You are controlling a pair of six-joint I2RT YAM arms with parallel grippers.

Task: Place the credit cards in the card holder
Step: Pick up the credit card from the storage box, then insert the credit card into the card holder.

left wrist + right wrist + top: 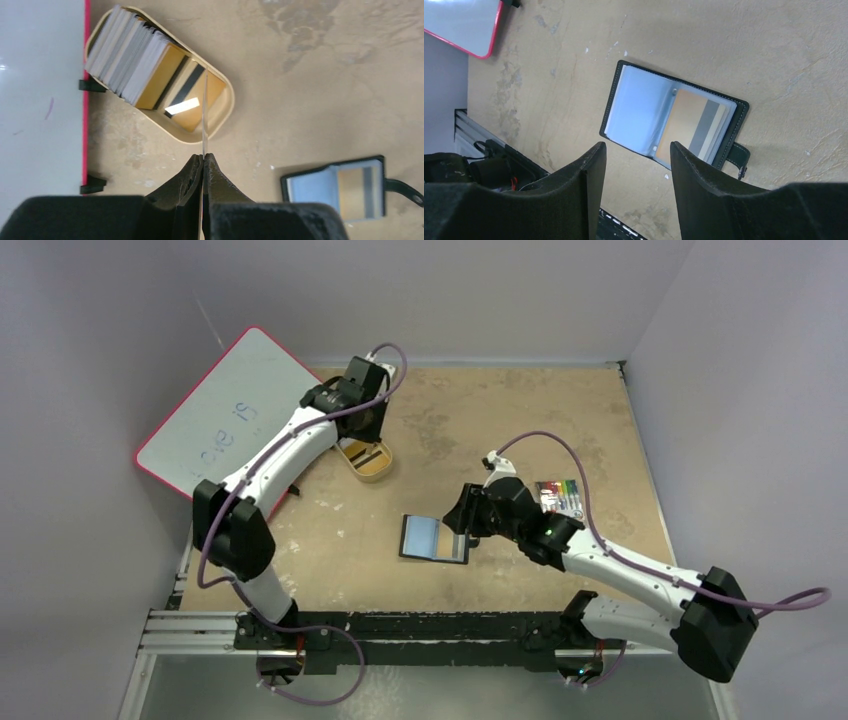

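Your left end effector [204, 159] is pinching one credit card [204, 112] by its edge over the gold tin [230, 100], where more cards [125, 57] are standing. Your right end effector [638, 149] is hanging open over the card holder [636, 107], which is lying open on the tabletop [774, 50] with another card [689, 125] sitting inside.

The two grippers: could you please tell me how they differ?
The left gripper is shut on a credit card; the right gripper is open and empty. The left hangs at the gold tin; the right near the open card holder. Both are black.
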